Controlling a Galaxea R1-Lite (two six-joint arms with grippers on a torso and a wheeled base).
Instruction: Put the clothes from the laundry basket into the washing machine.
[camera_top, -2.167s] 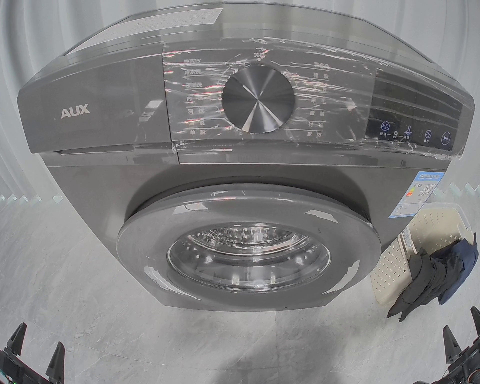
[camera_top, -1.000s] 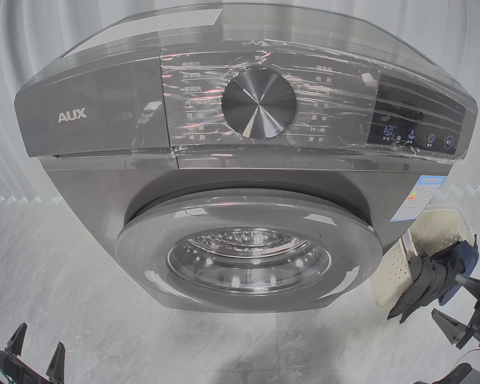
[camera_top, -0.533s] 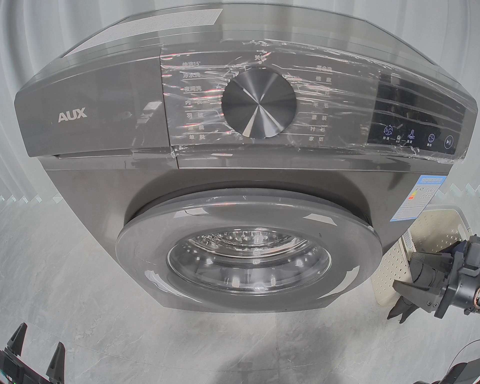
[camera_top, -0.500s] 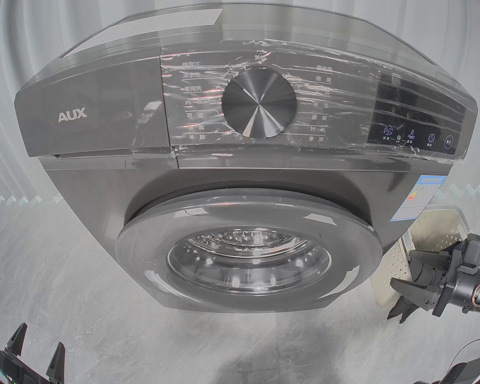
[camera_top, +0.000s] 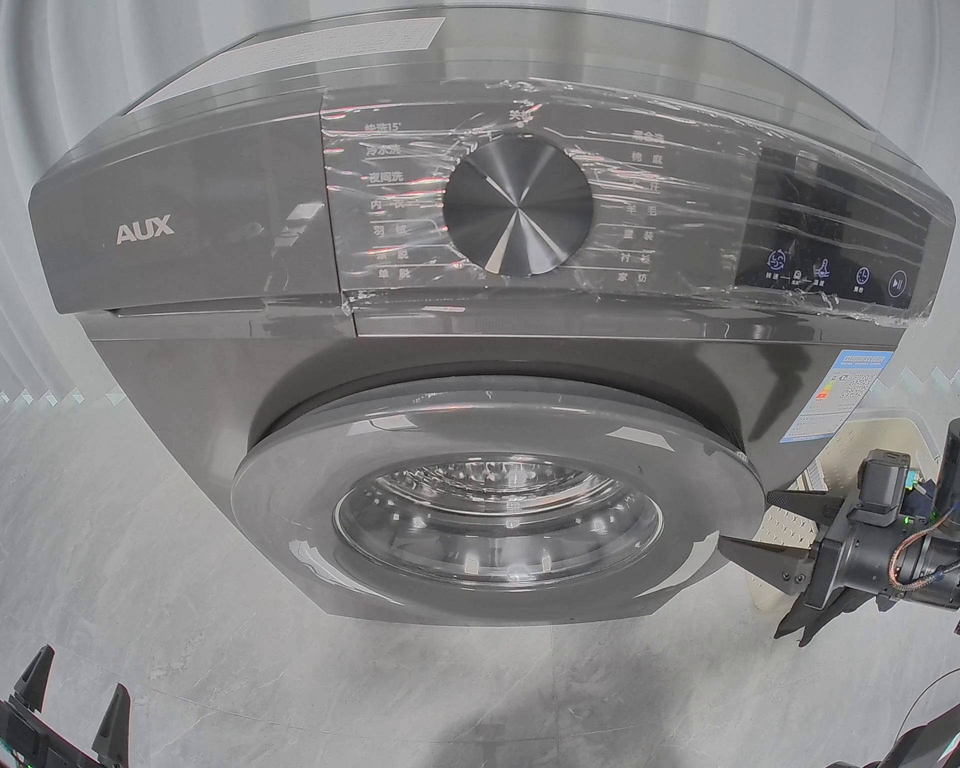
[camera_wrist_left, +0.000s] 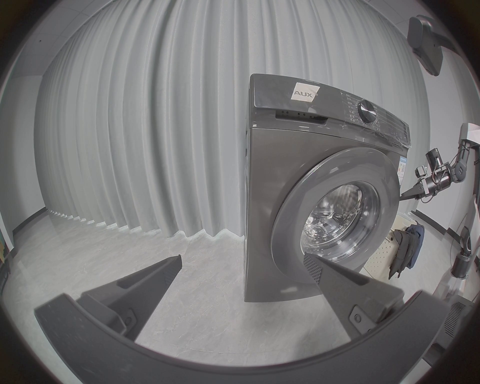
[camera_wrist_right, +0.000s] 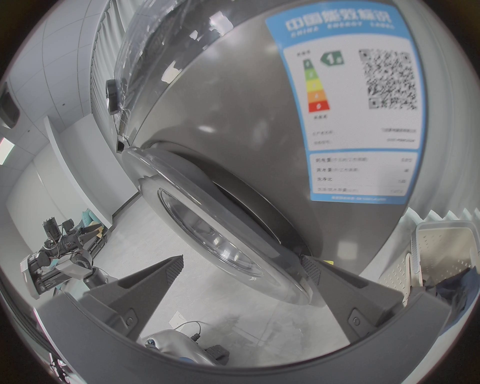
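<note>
Right claw (camera_top: 747, 520) spread beside right rim of shut round grey washing-machine door (camera_top: 300, 480), likely to pull open. Dark clothes (camera_wrist_left: 404, 244) draped over cream perforated basket (camera_wrist_right: 442, 247). Left claw (camera_top: 72, 692) spread, low.

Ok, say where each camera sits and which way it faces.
Head: high, facing down at the washing machine; left fingers low, right fingers beside the door.
Left wrist: low, left of the machine, facing the door past its fingers.
Right wrist: close beside the door rim, its fingers in front.
All show the door.
</note>
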